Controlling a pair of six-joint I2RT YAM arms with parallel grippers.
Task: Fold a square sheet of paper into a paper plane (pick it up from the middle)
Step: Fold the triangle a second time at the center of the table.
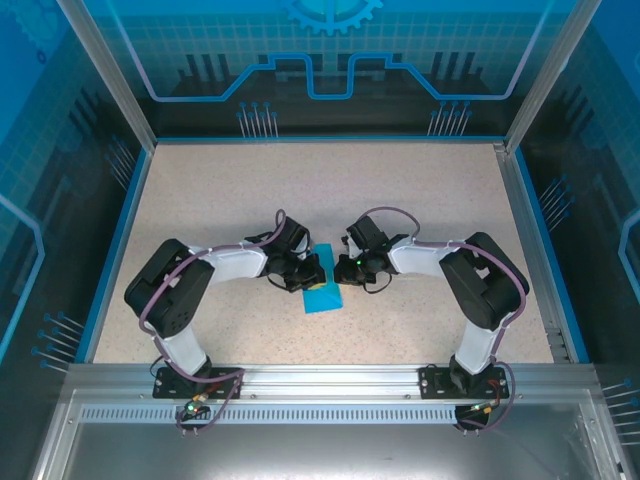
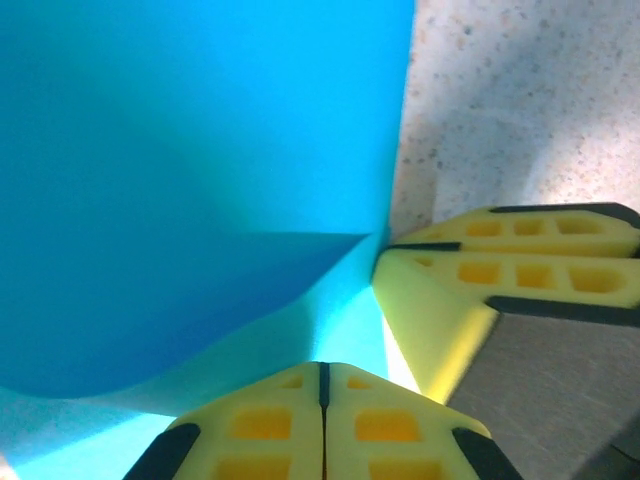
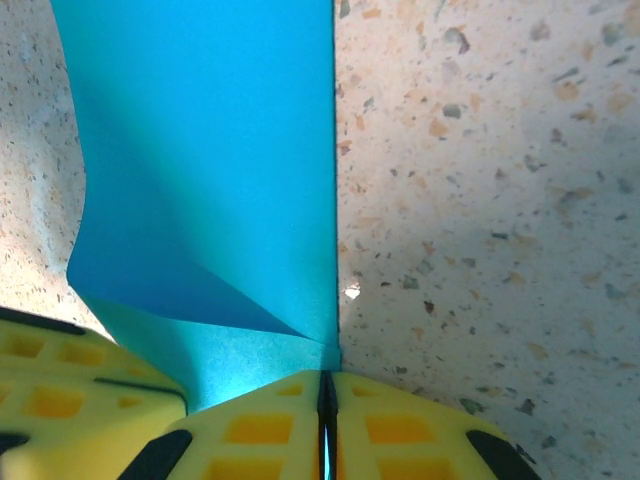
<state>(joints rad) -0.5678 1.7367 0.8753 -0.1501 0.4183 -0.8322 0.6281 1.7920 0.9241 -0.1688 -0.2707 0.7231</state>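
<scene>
1. Down on the speckled beige desk (image 1: 200, 200), the two arms bend in toward each other and their heads meet around the middle, a little toward the near edge.
2. Right between them lies the thin, bright cyan-blue paper sheet (image 1: 323, 293). It sits on the desk surface and its near end pokes out toward the arm bases.
3. The left gripper (image 1: 303, 277) comes in from the left side of the sheet, and the right gripper (image 1: 346, 270) comes in from the right. They are very close together over the paper.
4. Left wrist view: the yellow fingertips (image 2: 260, 425) are pressed together with only a thin dark seam between them. The paper runs right up to them, so that claw is clamped on the cyan-blue paper sheet.
5. In that same view, the other arm's yellow fingers (image 2: 500, 270) sit just beside, touching the paper's straight edge.
6. Right wrist view: the yellow pads (image 3: 400, 430) are still slightly open, and the sheet's straight edge and a corner run into the gap, but this claw is not pinching the paper yet.
7. The paper is no flat square here. A layer lifts and creases diagonally toward the pinch, showing darker blue above and lighter cyan below.
</scene>
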